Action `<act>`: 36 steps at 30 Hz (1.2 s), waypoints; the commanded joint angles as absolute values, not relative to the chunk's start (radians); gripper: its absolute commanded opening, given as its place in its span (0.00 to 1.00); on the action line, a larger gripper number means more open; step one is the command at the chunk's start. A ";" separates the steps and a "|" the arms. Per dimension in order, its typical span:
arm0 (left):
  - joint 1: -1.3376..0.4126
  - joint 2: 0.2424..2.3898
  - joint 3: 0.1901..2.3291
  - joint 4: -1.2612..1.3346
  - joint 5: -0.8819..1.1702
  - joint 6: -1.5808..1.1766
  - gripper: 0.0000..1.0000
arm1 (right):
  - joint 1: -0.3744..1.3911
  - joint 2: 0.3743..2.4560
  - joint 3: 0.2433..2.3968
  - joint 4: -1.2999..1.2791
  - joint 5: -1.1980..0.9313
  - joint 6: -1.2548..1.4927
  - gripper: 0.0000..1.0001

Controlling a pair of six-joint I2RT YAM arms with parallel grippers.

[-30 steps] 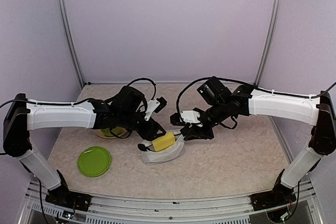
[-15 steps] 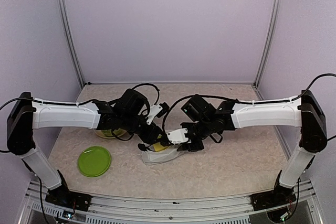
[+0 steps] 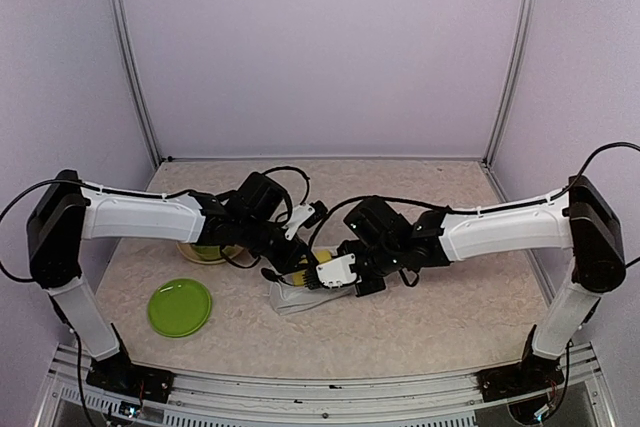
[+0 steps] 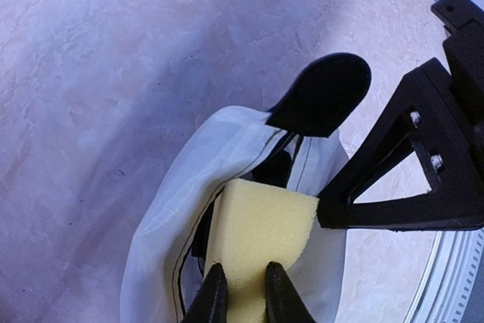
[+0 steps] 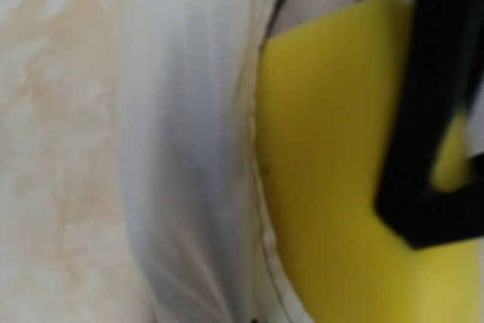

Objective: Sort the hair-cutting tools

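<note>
We note the left tool pinching the yellow sponge, long axis pointing into the white pouch mouth. The right tool, closed, touches the pouch rim. No hair-cutting tools visible outside it.

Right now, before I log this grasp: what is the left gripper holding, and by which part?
The left gripper pinches the yellow sponge by its near end; the far end sits in the white pouch.

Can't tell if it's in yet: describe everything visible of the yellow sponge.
The yellow sponge is a soft-looking foam block with squared edges and no markings. It lies partly in the open mouth of the white pouch, with the fabric against one side. The left gripper pinches its near end.
</note>
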State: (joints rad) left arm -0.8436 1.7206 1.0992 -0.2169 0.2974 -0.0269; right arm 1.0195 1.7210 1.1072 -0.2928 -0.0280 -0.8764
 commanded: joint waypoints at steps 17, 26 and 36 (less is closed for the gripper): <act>-0.907 1.857 1.179 -0.258 0.448 -0.074 0.07 | 1.032 1.510 0.869 -0.007 0.108 -0.860 0.00; -0.895 1.673 1.115 -0.288 0.345 -0.142 0.50 | 0.934 1.428 1.073 -0.450 -0.239 -0.828 0.45; -0.928 1.452 0.921 -0.267 0.236 -0.533 0.57 | 0.869 1.648 1.336 -0.699 -0.475 -0.806 0.61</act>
State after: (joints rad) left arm -0.8967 1.5063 1.0065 -0.2653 0.2825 -0.3183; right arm 0.8906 1.5391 1.2560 -0.5060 -0.3069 -0.7948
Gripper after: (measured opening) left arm 0.553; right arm 0.577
